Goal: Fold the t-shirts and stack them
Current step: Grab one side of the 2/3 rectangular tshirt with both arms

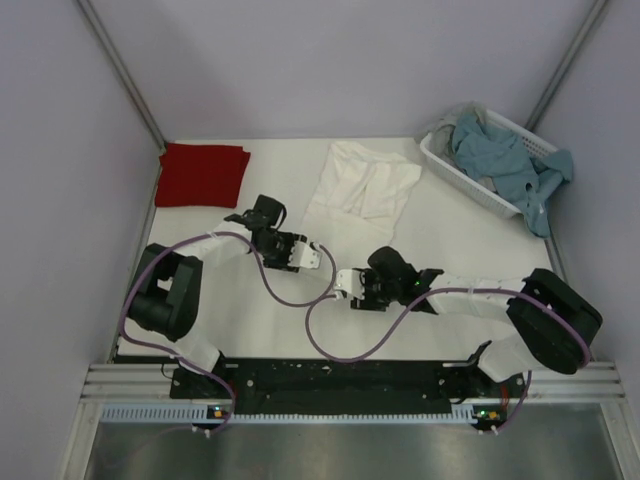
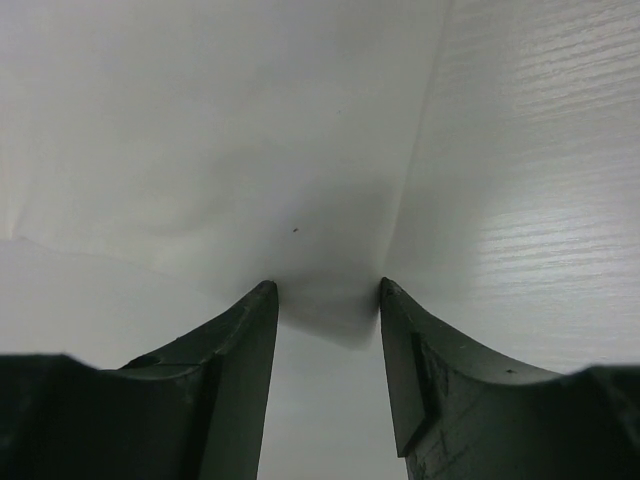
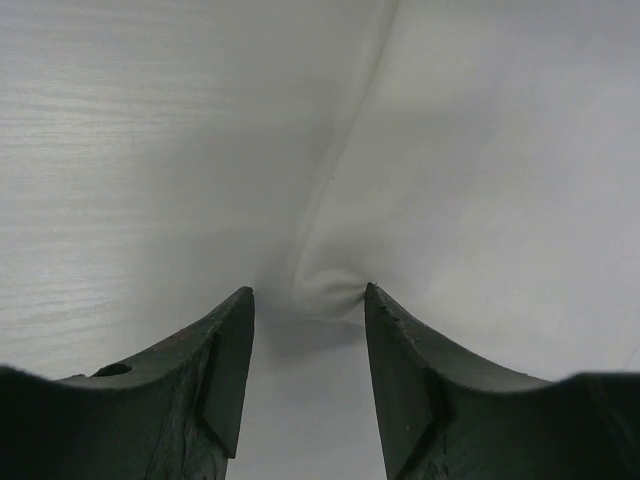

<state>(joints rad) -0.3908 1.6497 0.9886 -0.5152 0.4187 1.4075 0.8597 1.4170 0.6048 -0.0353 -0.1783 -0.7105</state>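
A white t-shirt [image 1: 365,190] lies spread in the middle of the table, and its near part is hard to tell from the white tabletop. A dark red t-shirt [image 1: 202,173] lies folded at the back left. My left gripper [image 1: 318,257] is low at the white shirt's near edge. In the left wrist view a corner of the white cloth [image 2: 335,315] lies between the left gripper [image 2: 325,288] tips, which stand apart. Beside it my right gripper [image 1: 345,284] is also open, and a puckered cloth corner [image 3: 335,285] touches one fingertip of the right gripper [image 3: 308,292].
A white slotted basket [image 1: 452,168] at the back right holds blue-grey clothes [image 1: 510,165] that spill over its rim. Grey walls close the table in on the left, back and right. Purple cables [image 1: 300,300] loop over the near table.
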